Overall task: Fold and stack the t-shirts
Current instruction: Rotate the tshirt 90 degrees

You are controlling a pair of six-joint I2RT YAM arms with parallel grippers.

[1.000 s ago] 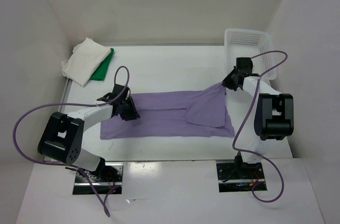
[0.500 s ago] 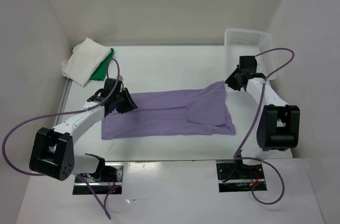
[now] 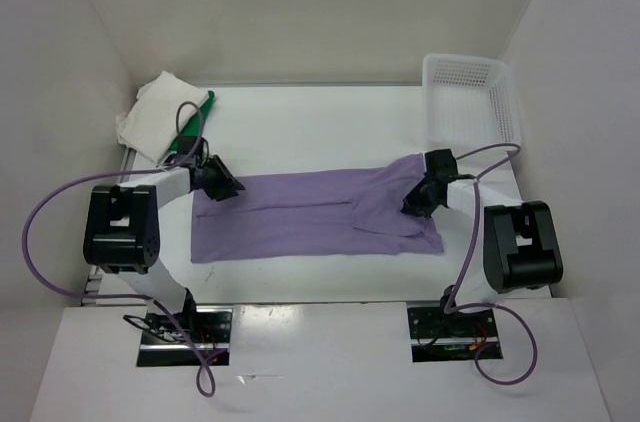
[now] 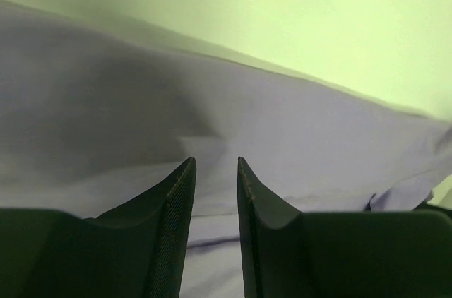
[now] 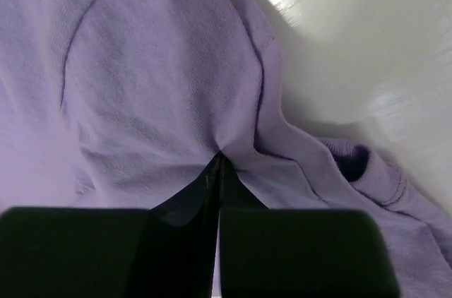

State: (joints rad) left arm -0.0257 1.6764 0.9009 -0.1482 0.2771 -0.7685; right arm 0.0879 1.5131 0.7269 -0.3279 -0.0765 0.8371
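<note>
1. The purple shirt [image 3: 300,217] lies spread flat across the middle of the table [image 3: 320,132], with its long side running left to right. At its right end, part of the cloth is folded back over the body of the shirt.

2. The right gripper [image 5: 217,157] sits low over that right end. Its jaws are pressed together with no gap between them. The cloth puckers into radiating creases at the tips, so a pinch of the purple shirt is clamped there. A rolled hem lies just beside the tips, toward the bare table.

3. The left gripper [image 4: 215,164] is at the far left corner of the purple shirt. Its jaws stand a narrow slot apart, and nothing shows between them. Purple cloth lies just beyond the tips, with bare table past its edge. Whether the tips touch the cloth cannot be told.

4. In the far left corner of the table, the white shirt [image 3: 155,112] lies folded on top of the green shirt [image 3: 203,110]. A green edge shows along its right side.

5. The basket [image 3: 465,59] stands in the far right corner, close by the purple shirt. Only its own lattice floor is visible inside.
</note>
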